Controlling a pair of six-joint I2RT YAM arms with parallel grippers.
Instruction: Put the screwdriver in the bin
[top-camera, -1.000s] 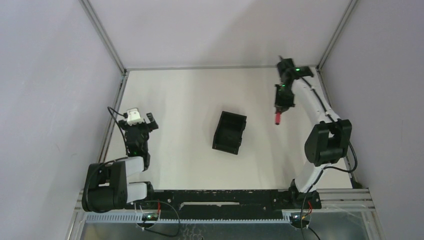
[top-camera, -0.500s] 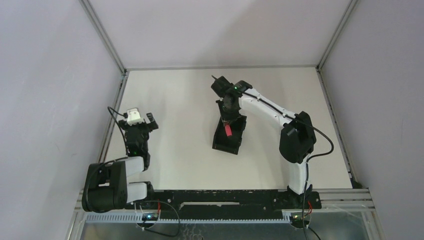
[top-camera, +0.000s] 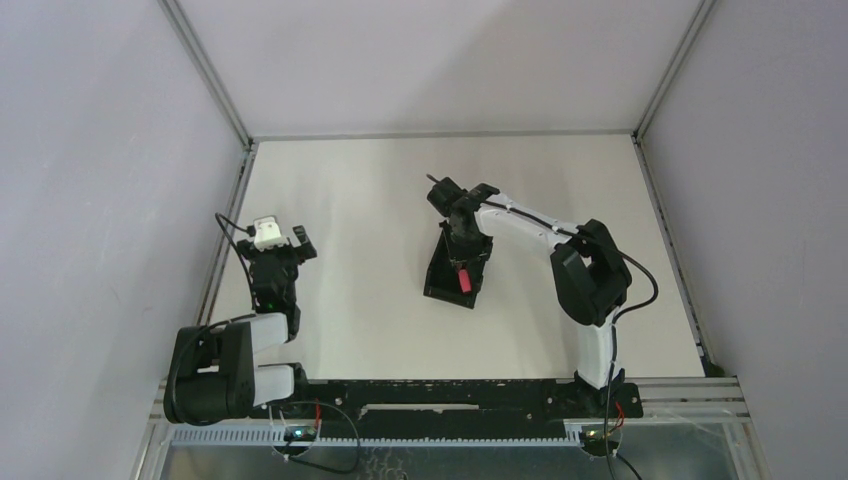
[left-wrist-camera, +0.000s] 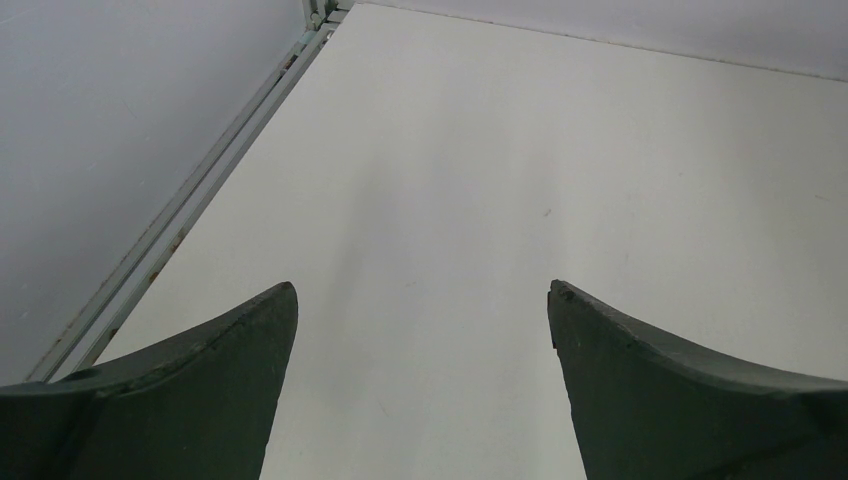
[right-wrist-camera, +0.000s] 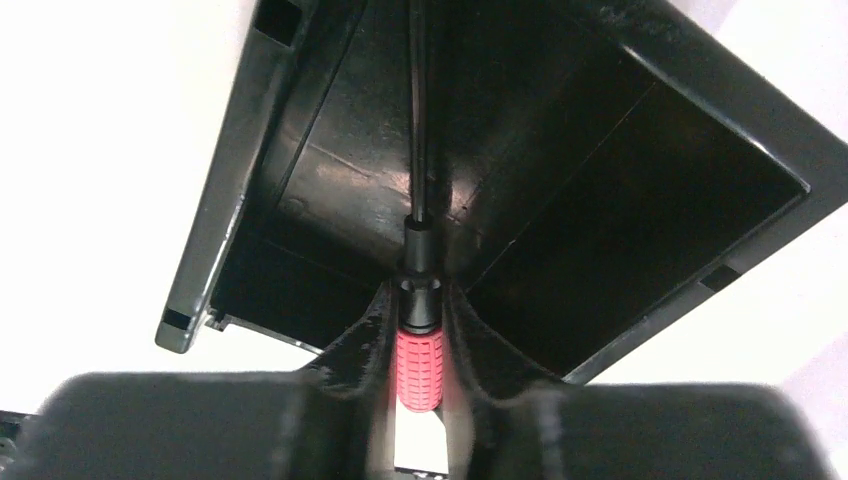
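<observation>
The black bin (top-camera: 441, 276) stands in the middle of the table. My right gripper (top-camera: 464, 262) hangs over it, shut on the screwdriver (top-camera: 463, 279), whose red handle points toward the near end of the bin. In the right wrist view the red handle (right-wrist-camera: 419, 363) is pinched between my fingers (right-wrist-camera: 360, 345) and the thin dark shaft runs out over the open bin (right-wrist-camera: 245, 130), above its floor. My left gripper (top-camera: 277, 240) is open and empty at the left side; in its wrist view its fingers (left-wrist-camera: 220, 370) frame bare table.
A metal frame rail (top-camera: 225, 225) runs along the table's left edge beside my left arm. Grey walls close in the left, back and right. A black rail (top-camera: 440, 395) lies along the near edge.
My right arm swung from the far right to the middle with the screwdriver, then moved it along the bin toward the near end. The left arm has not moved.
</observation>
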